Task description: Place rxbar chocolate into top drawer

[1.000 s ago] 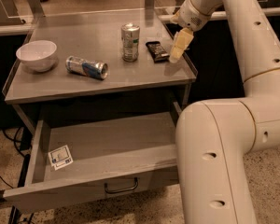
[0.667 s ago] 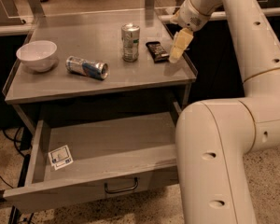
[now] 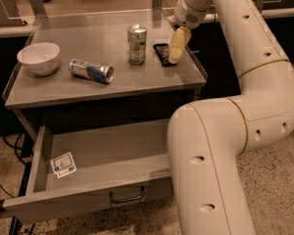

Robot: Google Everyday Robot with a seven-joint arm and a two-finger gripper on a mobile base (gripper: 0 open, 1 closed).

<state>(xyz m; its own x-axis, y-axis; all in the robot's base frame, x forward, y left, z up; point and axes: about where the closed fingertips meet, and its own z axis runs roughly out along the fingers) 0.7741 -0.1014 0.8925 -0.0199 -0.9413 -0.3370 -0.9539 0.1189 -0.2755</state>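
Your top drawer (image 3: 112, 151) stands pulled open well below and left of the claw (image 3: 174, 57), ready to receive. On the cart top (image 3: 88, 38), the upright can (image 3: 136, 44) stands just left of it. The rxbar chocolate (image 3: 160, 52) lies flat right at the claw's tip. The claw has shifted leftward onto the bar since a second ago, and you cannot tell whether it is open or closed.

In the upper right of the frame the gripper (image 3: 174, 58) hangs at the rxbar chocolate (image 3: 161, 52) (just right of an upright can (image 3: 136, 44)), while the top drawer (image 3: 112, 153) stands open at lower left.
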